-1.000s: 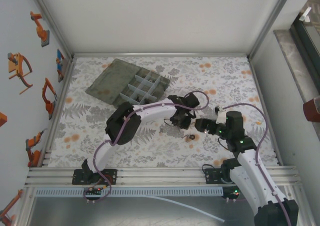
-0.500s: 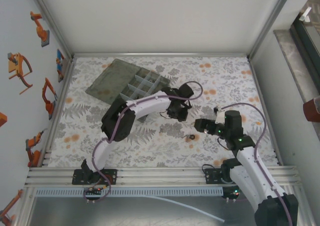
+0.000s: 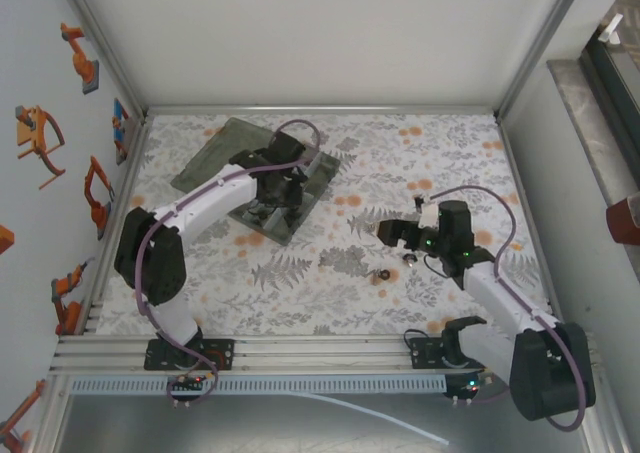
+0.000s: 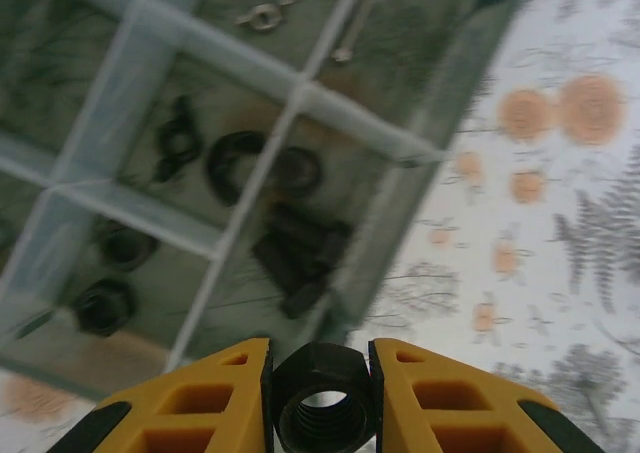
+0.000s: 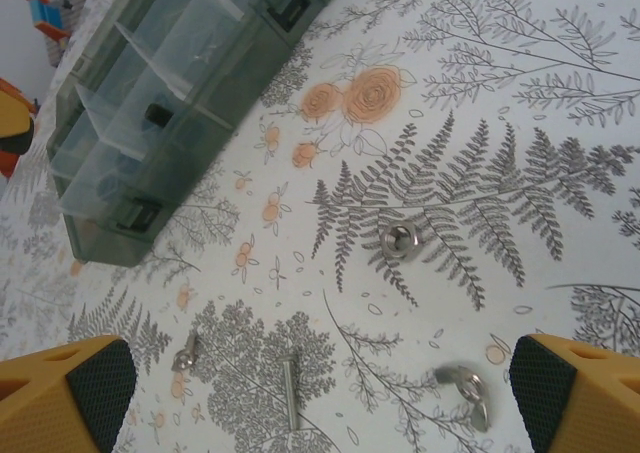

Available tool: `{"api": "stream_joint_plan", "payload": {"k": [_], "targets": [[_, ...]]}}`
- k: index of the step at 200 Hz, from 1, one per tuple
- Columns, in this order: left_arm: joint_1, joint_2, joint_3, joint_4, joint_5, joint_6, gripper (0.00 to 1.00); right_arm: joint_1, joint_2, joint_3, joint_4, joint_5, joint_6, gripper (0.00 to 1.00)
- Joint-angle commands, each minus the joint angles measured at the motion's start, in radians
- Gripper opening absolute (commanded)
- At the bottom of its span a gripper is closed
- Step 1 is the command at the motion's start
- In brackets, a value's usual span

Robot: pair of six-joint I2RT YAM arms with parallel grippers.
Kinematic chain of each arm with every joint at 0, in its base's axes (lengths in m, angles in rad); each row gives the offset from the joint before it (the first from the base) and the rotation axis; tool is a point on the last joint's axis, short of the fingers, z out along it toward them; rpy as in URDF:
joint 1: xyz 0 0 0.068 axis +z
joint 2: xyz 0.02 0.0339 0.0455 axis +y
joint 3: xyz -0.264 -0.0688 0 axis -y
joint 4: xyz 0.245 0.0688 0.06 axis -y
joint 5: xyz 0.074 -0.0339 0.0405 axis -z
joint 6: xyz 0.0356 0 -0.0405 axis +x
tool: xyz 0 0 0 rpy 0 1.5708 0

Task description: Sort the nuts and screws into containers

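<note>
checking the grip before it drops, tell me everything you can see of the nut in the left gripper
The nut is black dull metal, hexagonal, with threads visible inside its round bore. The left gripper clamps it, a yellow finger pressed on each opposite side, bore facing the wrist camera. It hangs above the organiser box, near its edge, over compartments holding dark parts. Only the fingers touch it.

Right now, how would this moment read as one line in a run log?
left end effector: shut on black nut | over: organiser box | right end effector: open | below it: silver nut, wing nut on table
</note>
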Motion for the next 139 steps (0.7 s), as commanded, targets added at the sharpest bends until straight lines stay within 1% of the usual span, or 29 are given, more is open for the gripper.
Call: {"api": "stream_joint_plan", "payload": {"k": [1, 24, 48, 75, 93, 110, 126, 139], "targets": [[0.039, -0.024, -0.055, -0.07, -0.086, -0.005, 0.21, 0.042, 0.043, 0.063, 0.083, -0.032, 0.015, 0.97], [0.079, -0.019, -0.094, -0.068, -0.111, -0.005, 0.21, 0.114, 0.07, 0.08, 0.09, 0.004, 0.004, 0.98], [0.106, -0.004, -0.103, -0.073, -0.14, 0.015, 0.21, 0.142, 0.103, 0.092, 0.126, -0.003, 0.028, 0.97], [0.121, 0.029, -0.109, -0.046, -0.098, 0.041, 0.22, 0.162, 0.116, 0.089, 0.155, 0.022, 0.045, 0.97], [0.127, 0.058, -0.106, -0.024, -0.078, 0.046, 0.23, 0.167, 0.114, 0.102, 0.117, 0.037, 0.042, 0.97], [0.129, 0.086, -0.088, -0.02, -0.086, 0.048, 0.23, 0.174, 0.102, 0.09, 0.092, 0.065, 0.029, 0.97], [0.129, 0.086, -0.085, -0.015, -0.086, 0.038, 0.26, 0.174, 0.098, 0.086, 0.072, 0.069, 0.022, 0.97], [0.128, 0.075, -0.091, -0.008, -0.089, 0.036, 0.32, 0.174, 0.096, 0.092, 0.049, 0.067, 0.014, 0.97]]}}
